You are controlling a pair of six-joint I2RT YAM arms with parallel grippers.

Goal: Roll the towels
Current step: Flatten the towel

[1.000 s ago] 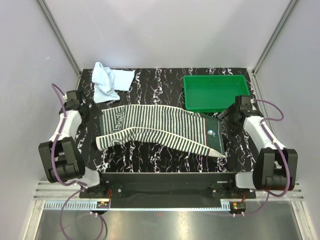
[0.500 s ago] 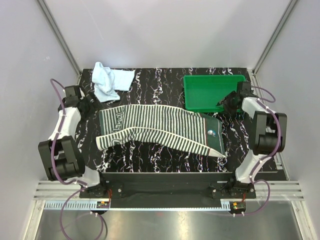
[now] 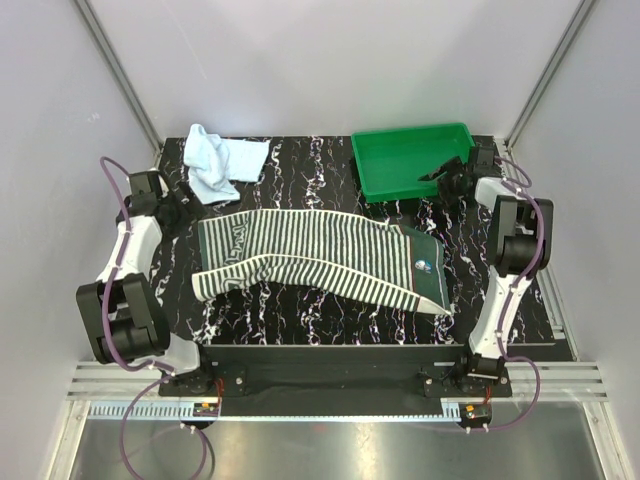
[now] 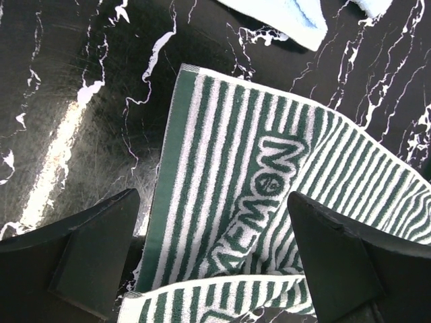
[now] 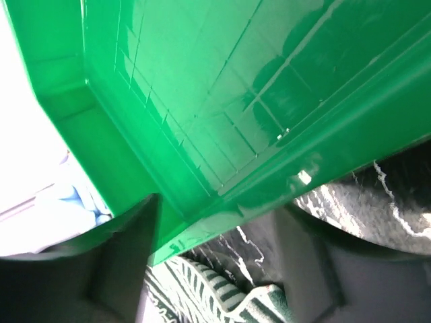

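Striped towel [image 3: 320,262], limp and light: I'm eyeing its 9 o'clock edge. Left gripper [image 4: 214,266] hanging wide apart; right gripper [image 5: 219,225] straddling green tray [image 5: 222,81] wall, grip unclear.

Left arm [image 3: 130,250] and right arm [image 3: 515,240]: white link shells, chunky black joint housings. Purple cables [image 3: 104,175] loop off each, running from bases at the table [image 3: 300,320]'s near edge. Fingers [image 4: 94,249] matte black, wedge-shaped.
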